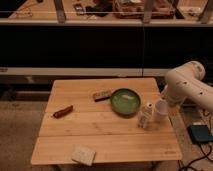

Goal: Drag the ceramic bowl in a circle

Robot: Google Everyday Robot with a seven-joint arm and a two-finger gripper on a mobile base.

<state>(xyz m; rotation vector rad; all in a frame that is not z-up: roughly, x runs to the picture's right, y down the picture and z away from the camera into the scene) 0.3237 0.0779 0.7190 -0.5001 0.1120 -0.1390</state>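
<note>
The ceramic bowl is round, shallow and green with a darker rim. It sits on the wooden table, right of the middle. My white arm reaches in from the right edge. Its gripper seems to hang well to the right of the bowl, above a small white cup. It is not close to the bowl, and it does not touch it.
A small flat packet lies just left of the bowl. A red-brown stick-shaped item lies at the table's left. A pale sponge-like block sits near the front edge. A dark device lies on the floor at right. Dark counters stand behind.
</note>
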